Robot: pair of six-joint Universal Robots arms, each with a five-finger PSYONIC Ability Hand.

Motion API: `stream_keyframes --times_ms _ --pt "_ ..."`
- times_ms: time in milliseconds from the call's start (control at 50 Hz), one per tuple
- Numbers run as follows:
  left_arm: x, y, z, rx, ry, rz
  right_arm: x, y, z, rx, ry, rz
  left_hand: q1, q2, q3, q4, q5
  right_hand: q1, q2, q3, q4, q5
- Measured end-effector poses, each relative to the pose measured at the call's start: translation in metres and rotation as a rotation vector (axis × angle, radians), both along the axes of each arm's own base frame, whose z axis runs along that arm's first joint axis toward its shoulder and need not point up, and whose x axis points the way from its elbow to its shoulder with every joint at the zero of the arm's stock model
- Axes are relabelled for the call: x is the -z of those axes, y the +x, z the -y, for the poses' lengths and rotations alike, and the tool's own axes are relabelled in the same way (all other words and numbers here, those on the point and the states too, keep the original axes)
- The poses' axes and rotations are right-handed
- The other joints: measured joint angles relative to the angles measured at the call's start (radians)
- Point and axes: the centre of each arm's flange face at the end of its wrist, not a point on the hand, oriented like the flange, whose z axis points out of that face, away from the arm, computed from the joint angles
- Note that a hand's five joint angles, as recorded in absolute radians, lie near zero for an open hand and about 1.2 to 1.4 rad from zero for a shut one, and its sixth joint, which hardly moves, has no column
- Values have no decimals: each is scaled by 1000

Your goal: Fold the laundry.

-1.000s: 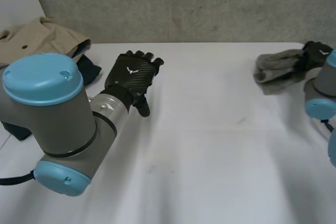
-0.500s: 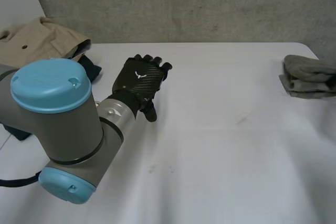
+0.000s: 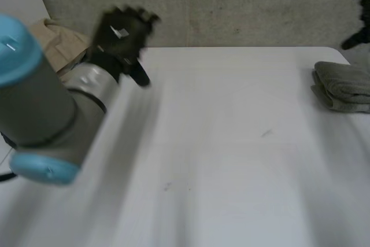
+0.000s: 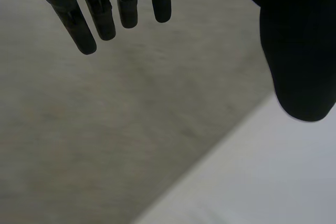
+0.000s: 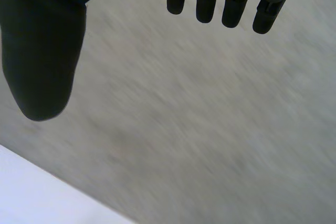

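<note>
Both empty, fingers straight, the left hand [image 3: 120, 30] and right hand [image 5: 42, 40] are hovering near the tabletop's [image 3: 231, 143] far corners as a folded grey cloth [image 3: 344, 88] is lying at its right edge and a crumpled beige garment [image 3: 55, 43], probably soft and limp, is awaiting a corner pinch far left.

No word, number or brand name can be read on anything here. The only sign is a small white emblem [image 3: 119, 31] on the back of the left hand [image 3: 113, 43], seen in the head view (it is too smeared to make out its shape or any letters).
</note>
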Motion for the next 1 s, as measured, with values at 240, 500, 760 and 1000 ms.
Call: stream_keyframes --times_ms 240,500,760,1000 --pt "-18 114 141 -311 -146 64 32 85 -135 -541 62 -308 0 0 0 0 0 0 0 0 0 -1" --pt "81 196 240 -343 -15 255 89 83 -200 -613 329 -632 462 412 403 392 367 0 0 0 0 -1" --pt "60 150 218 -236 -48 195 76 53 -182 -453 341 -539 940 987 977 989 954 0 0 0 0 -1" --pt "-25 11 64 180 -10 -164 13 13 -150 -197 225 -252 942 989 979 992 954 0 0 0 0 -1"
